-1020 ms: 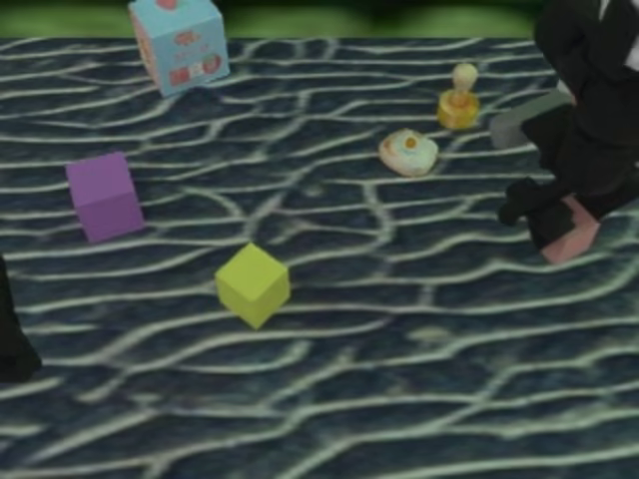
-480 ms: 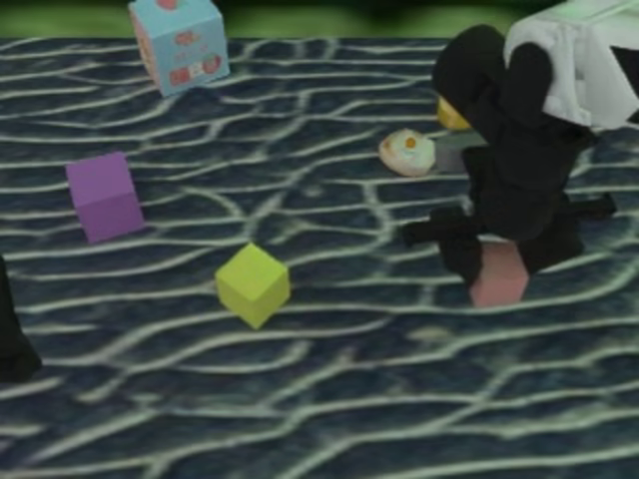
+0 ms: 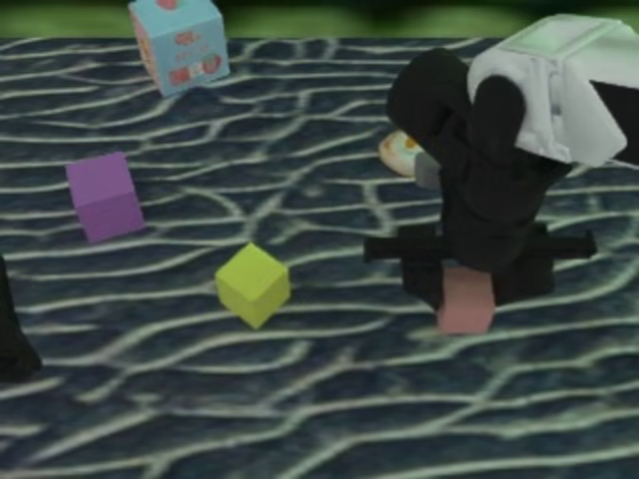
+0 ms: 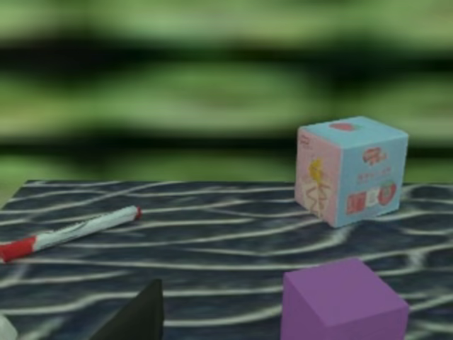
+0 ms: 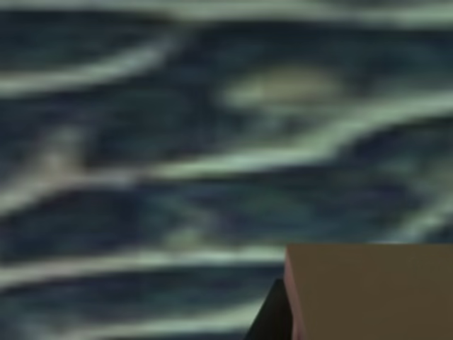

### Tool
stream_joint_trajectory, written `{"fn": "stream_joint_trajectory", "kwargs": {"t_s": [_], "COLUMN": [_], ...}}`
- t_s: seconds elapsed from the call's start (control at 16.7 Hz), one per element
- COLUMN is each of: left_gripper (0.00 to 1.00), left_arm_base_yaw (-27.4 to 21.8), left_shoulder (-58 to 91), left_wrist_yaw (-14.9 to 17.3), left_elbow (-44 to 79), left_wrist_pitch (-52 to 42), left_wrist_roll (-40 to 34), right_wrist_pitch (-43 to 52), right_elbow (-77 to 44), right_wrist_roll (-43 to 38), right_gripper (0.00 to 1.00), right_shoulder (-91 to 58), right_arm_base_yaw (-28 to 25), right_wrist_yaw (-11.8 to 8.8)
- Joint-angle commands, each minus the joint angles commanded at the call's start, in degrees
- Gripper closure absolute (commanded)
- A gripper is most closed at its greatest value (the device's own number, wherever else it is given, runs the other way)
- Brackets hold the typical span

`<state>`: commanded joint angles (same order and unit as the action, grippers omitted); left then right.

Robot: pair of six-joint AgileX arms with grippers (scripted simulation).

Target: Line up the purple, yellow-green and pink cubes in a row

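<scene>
The purple cube (image 3: pixel 103 197) sits at the table's left, and it also fills the near corner of the left wrist view as the purple cube (image 4: pixel 343 301). The yellow-green cube (image 3: pixel 253 284) rests left of centre, turned corner-on. My right gripper (image 3: pixel 466 287) is right of centre, shut on the small pink cube (image 3: pixel 465 304), which pokes out below the black fingers. In the right wrist view the pink cube (image 5: pixel 368 290) shows beside one dark finger (image 5: pixel 272 320). My left gripper (image 3: pixel 12 344) is parked open at the left edge, away from the cubes.
A light-blue box with pink pictures (image 3: pixel 178 42) stands at the back left. A round white and orange item (image 3: pixel 397 150) lies at the back, half hidden by my right arm. A red and white marker (image 4: pixel 71 230) lies on the table in the left wrist view.
My right gripper has carried the pink cube leftward and toward the front, from the right edge to right of centre. The arm now hides the yellow item at the back.
</scene>
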<state>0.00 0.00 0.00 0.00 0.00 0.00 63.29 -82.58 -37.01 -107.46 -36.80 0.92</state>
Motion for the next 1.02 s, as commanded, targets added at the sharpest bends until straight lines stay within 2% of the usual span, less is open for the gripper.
{"fn": "stream_joint_trajectory", "kwargs": {"t_s": [0.3,0.66,0.96,1.02], "left_gripper": [0.00,0.00,0.00,0.00], "left_arm_base_yaw": [0.0,0.0,0.0,0.0], "left_shoulder": [0.0,0.0,0.0,0.0], "left_wrist_yaw": [0.0,0.0,0.0,0.0], "left_elbow": [0.0,0.0,0.0,0.0], "left_wrist_pitch": [0.0,0.0,0.0,0.0], "left_wrist_roll": [0.0,0.0,0.0,0.0], "right_wrist_pitch": [-1.0,-13.5,-14.9,-14.9], "right_elbow": [0.6,8.8,10.0,10.0], "right_wrist_roll": [0.0,-0.3,-0.4,-0.4], "right_gripper": [1.00,1.00,1.00,0.92], "right_shoulder": [-0.5,-4.2,-4.9,-4.9], "right_arm_base_yaw": [0.2,-0.1,-0.3,-0.3], "right_wrist_yaw": [-0.1,0.0,0.0,0.0]}}
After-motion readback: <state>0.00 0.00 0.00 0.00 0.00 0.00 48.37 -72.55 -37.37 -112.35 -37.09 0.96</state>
